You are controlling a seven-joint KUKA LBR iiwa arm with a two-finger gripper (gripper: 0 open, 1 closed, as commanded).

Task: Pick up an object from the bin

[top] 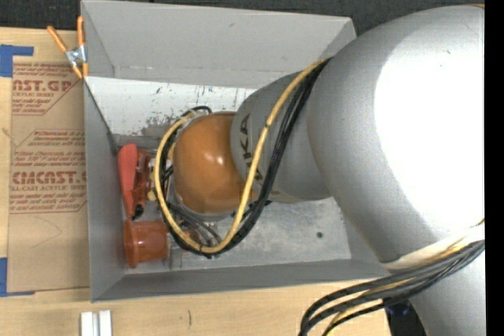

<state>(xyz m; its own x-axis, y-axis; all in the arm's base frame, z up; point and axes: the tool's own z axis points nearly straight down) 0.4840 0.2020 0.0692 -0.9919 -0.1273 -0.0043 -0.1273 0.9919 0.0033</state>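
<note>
A red, elongated plastic thing [126, 171] lies along the bin's left wall, pointing from back to front. A darker red-brown piece [142, 185] sits tight against its right side; I cannot tell whether it is part of the same thing. In the bin's front left corner lies a red-brown cup-like cylinder [146, 241] on its side.
The arm reaches in from the right and covers most of the bin floor. Its orange dome with looped yellow and black cables hangs just right of the red things and hides what is beneath it. Bare floor shows at the front right and along the back wall.
</note>
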